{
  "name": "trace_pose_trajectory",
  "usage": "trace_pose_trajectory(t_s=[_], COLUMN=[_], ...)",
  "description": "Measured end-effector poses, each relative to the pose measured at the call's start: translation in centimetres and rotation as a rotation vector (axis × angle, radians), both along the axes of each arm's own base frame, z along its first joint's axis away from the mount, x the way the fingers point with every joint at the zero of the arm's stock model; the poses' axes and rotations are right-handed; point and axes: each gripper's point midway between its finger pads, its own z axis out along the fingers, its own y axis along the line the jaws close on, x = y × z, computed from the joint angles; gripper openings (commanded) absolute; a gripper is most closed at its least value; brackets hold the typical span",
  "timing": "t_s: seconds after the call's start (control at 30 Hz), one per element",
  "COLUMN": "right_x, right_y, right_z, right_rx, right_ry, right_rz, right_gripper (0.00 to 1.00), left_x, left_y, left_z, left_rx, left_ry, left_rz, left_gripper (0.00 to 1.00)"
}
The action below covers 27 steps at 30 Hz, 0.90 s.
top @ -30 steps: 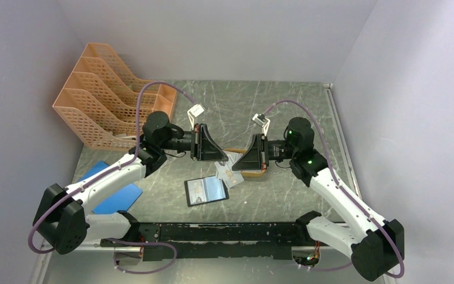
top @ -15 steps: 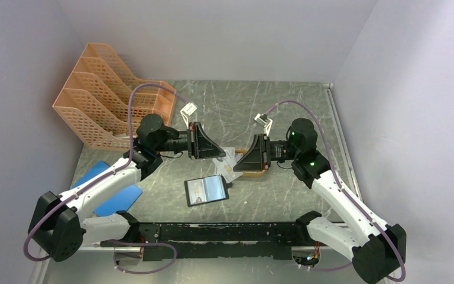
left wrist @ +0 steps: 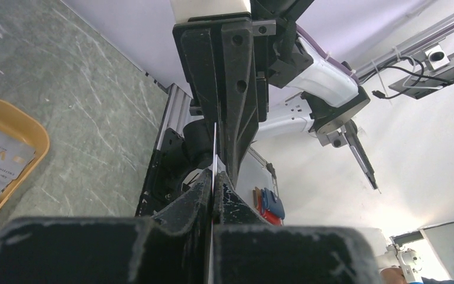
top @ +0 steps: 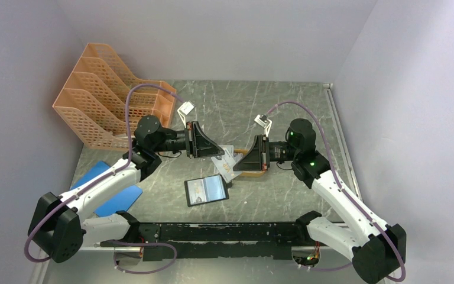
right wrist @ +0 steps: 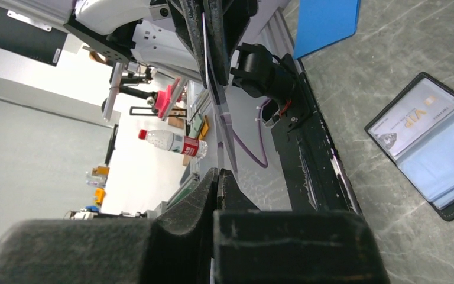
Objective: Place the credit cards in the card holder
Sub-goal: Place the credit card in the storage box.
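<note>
Left hand (top: 216, 153) has turned slightly — handover in mid-air.
It and my right hand (top: 240, 164) both pinch one credit card (top: 223, 158); another sits in the card holder (top: 206, 190) at six o'clock — more wait in the tray (left wrist: 31, 135).

Plain pale lavender-grey walls (top: 213, 35) enclose a dark grey-green marbled tabletop (top: 284, 100) on three sides. An orange perforated plastic file rack (top: 103, 97) stands at its back left (against the wall). Light falls soft and even.
</note>
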Motion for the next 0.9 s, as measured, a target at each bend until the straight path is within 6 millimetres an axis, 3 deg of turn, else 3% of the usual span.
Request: trace_pose_trajectory(t_s=[0.5, 0.73, 0.9], right_x=[1.3, 2.1, 1.8], right_y=[-0.5, -0.9, -1.0], right_z=[-3.2, -3.9, -4.5], right_rx=[-0.122, -0.172, -0.191], right_ry=[-0.02, -0.04, -0.01], right_rz=[-0.095, -0.139, -0.136], right_gripper=[0.0, 0.0, 0.0], left_x=[1.7, 2.7, 3.9], left_y=[-0.5, -1.0, -0.8], left_z=[-3.6, -4.2, -4.2], left_rx=[-0.035, -0.059, -0.086], left_ry=[0.204, 0.255, 0.275], left_rz=[0.004, -0.004, 0.02], left_gripper=[0.06, 0.14, 0.13])
